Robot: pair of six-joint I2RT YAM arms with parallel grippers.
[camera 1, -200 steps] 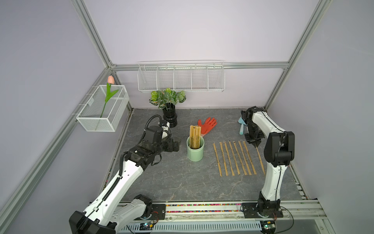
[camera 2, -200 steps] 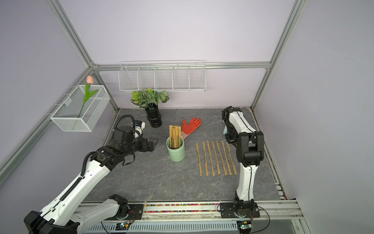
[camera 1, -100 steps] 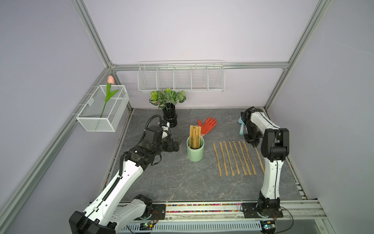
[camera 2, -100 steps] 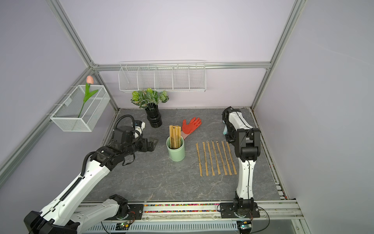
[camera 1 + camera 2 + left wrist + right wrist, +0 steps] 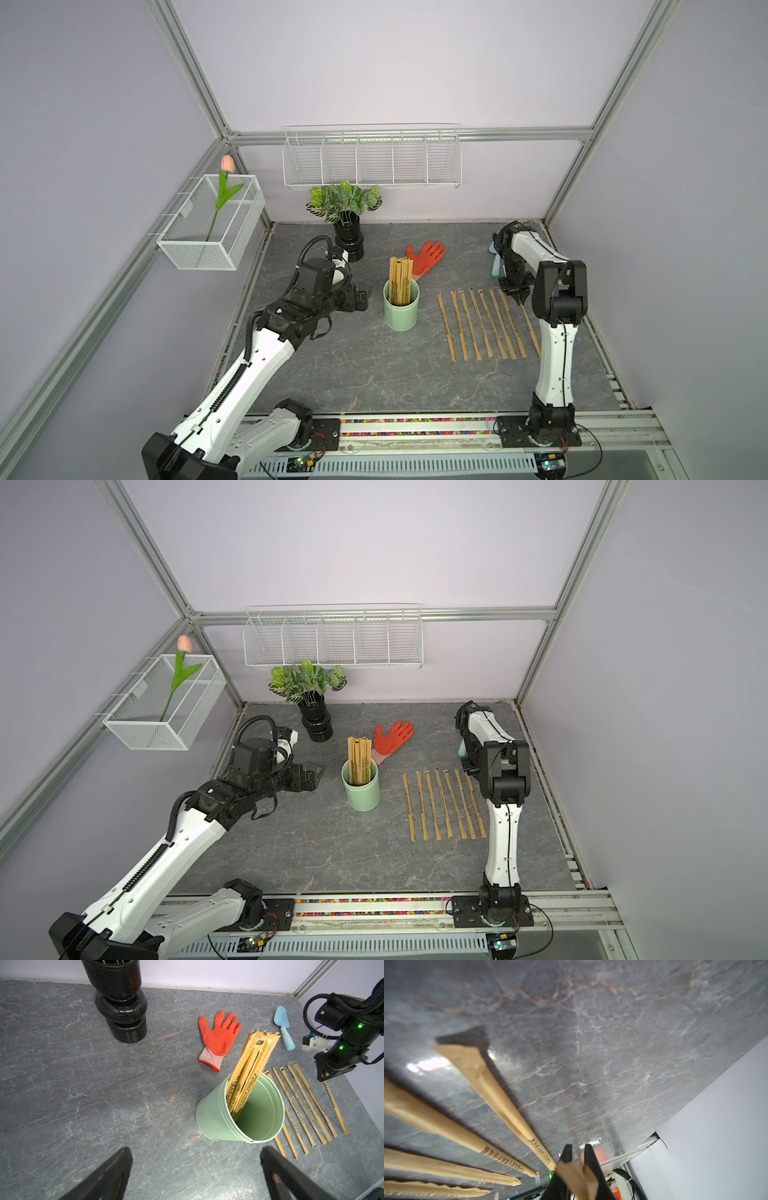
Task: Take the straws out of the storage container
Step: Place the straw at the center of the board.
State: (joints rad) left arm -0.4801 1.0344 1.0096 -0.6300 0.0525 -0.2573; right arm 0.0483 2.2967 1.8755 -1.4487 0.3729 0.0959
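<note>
At center frame, straws (image 5: 400, 279) are standing in the cup (image 5: 400, 318), others lying in a row (image 5: 482, 324) at its right, the right gripper (image 5: 577, 1155) pinching the rightmost's end, the left gripper (image 5: 195, 1149) gaping wide left of the cup.

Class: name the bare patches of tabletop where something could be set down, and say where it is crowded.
Bare: the front strip between mint cup, laid straws and front rail; also between black vase and red glove. Crowded: right side, with straws, right gripper, trowel.
</note>
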